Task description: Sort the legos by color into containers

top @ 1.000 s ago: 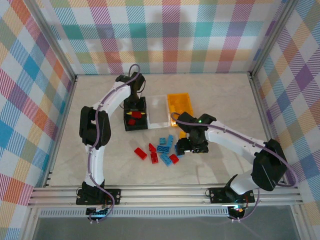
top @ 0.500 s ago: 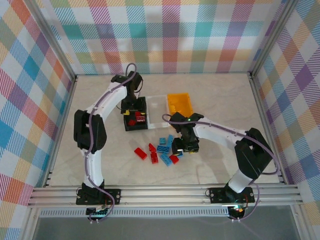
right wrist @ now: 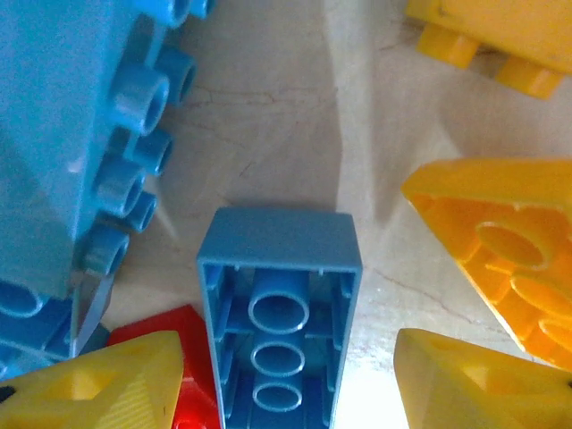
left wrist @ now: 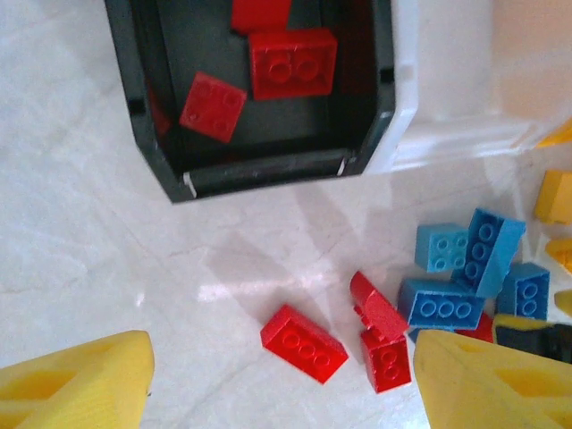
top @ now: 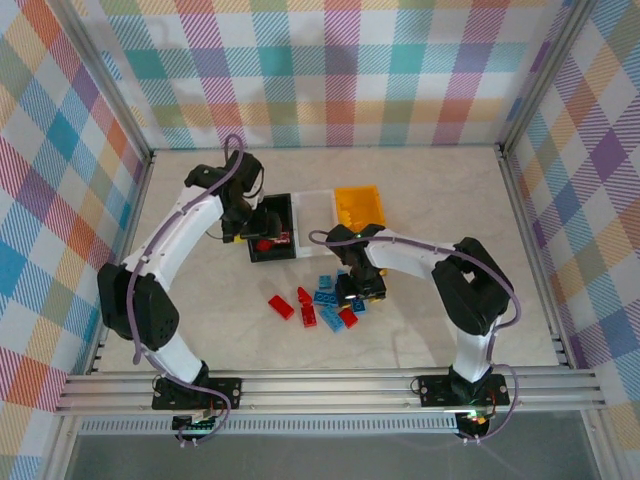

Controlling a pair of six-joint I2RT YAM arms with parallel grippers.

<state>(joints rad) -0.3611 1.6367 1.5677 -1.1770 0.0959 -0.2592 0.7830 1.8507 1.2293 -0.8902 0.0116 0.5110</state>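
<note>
Blue plastic brick [right wrist: 279, 322]: overturned, hollow side up, it is lying between the fingers of the right claw [right wrist: 286, 386], with both pads appearing clear of it.
Right claw, state: it is standing wide astride that brick and gripping nothing.
Crowding beside one finger [right wrist: 98, 384]: a larger blue studded brick [right wrist: 63, 134] and a small red brick [right wrist: 195, 384] are pressing close.
Crowding ahead of the other finger: a yellow hollow-sided brick [right wrist: 500, 232] is lying near.
Risk on closing: a pad is likely to be catching a neighbour, tilting the target or squeezing it out sideways.
Risk on carrying: a red piece riding along would be landing in the wrong bin.
Left claw [left wrist: 281, 384]: it is hanging wide and empty; the black rectangular plastic bin [left wrist: 268, 170], holding red pieces, is sitting ahead of it, with loose red bricks [left wrist: 304, 343] nearer.
Destinations: the white plastic bin [top: 315, 215] and the orange-yellow plastic bin [top: 345, 200] are waiting beyond the right claw.
</note>
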